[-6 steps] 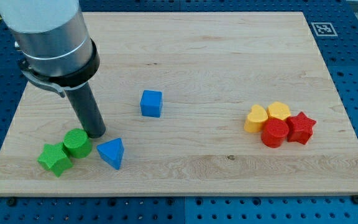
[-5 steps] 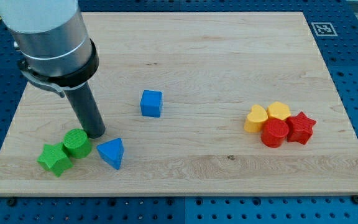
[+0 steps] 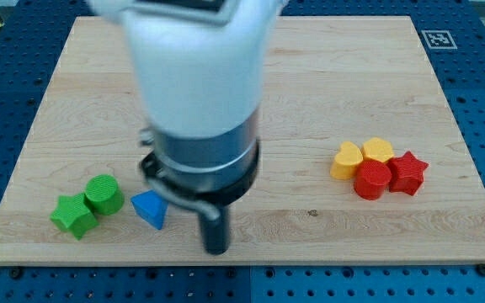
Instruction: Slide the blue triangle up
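The blue triangle (image 3: pixel 150 209) lies near the view's bottom left on the wooden board (image 3: pixel 352 76). My tip (image 3: pixel 216 248) is down on the board to the right of the triangle and a little lower, apart from it. The arm's body is blurred and hides the middle of the board, including the spot where the blue cube stood.
A green cylinder (image 3: pixel 103 194) and a green star (image 3: pixel 74 215) sit just left of the blue triangle. At the view's right a yellow heart (image 3: pixel 346 160), a yellow block (image 3: pixel 378 150), a red cylinder (image 3: pixel 371 179) and a red star (image 3: pixel 407 172) cluster together.
My tip has moved from the triangle's upper left, beside the green cylinder, to its lower right. The arm now covers the blue cube. The blocks that show have not moved.
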You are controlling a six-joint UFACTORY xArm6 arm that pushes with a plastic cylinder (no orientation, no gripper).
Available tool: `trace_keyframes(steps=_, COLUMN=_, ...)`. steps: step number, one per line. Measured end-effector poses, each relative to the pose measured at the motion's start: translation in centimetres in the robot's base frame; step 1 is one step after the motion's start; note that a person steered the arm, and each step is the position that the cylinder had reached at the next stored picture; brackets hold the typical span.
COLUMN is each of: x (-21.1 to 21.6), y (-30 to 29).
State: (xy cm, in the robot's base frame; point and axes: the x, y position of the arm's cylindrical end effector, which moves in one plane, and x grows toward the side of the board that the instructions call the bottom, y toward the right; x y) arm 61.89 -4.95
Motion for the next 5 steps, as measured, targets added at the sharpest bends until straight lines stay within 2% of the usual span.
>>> trace_keyframes(steps=2, x=-0.1, y=-7.0)
trace_keyframes(steps=5, x=-2.0, y=-7.0)
